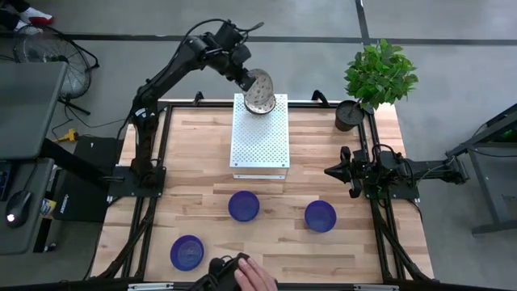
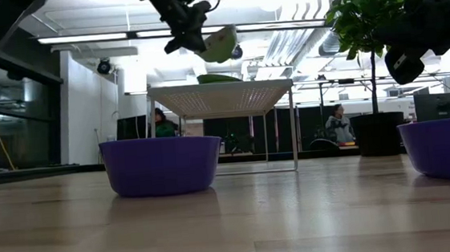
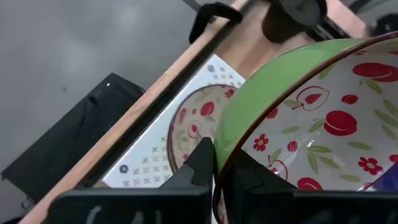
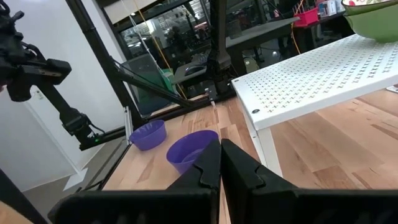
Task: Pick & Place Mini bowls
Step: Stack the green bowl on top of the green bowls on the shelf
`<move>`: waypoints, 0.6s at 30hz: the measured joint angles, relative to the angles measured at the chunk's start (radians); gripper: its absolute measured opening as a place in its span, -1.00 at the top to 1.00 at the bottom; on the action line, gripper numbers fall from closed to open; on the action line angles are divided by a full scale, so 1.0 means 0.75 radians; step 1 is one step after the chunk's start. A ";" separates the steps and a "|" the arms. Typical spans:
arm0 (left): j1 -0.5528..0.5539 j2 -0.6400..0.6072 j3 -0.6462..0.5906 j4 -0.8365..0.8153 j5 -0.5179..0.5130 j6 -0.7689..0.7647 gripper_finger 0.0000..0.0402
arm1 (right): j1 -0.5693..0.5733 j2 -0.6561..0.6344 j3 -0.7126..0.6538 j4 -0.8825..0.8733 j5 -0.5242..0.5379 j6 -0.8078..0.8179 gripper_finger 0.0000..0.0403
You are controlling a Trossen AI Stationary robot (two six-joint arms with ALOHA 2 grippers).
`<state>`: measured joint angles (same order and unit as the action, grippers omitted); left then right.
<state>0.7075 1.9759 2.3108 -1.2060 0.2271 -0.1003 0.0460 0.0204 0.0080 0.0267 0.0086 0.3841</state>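
While the left gripper hangs over the far end of the white rack, it's clamped on the rim of a floral bowl, tilted, above a second floral bowl sitting on the rack. Right gripper is pinched together on nothing at the counter's right edge. Three blue bowls sit along the near edge. A hand shows at that edge.

A perforated shelf stands at the desk's far middle, with a bowl on its far end. Another bowl hangs tilted above it in the left hand. Three bowls lie nearer.
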 joint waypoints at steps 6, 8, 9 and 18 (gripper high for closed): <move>-0.016 0.065 -0.001 0.000 -0.035 -0.166 0.98 | 0.000 0.000 0.000 0.000 -0.001 0.000 1.00; -0.029 0.089 -0.001 0.026 -0.047 -0.229 0.98 | 0.000 0.000 0.000 0.000 -0.001 0.000 1.00; -0.031 0.093 -0.001 0.025 -0.047 -0.253 0.98 | 0.000 0.000 0.000 0.000 -0.001 0.000 1.00; -0.073 0.115 -0.002 -0.076 -0.142 -0.450 0.98 | 0.000 0.000 0.000 0.000 -0.001 0.000 1.00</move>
<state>0.6527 2.0624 2.3096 -1.2633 0.1209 -0.4374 0.0460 0.0204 0.0078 0.0266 0.0078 0.3843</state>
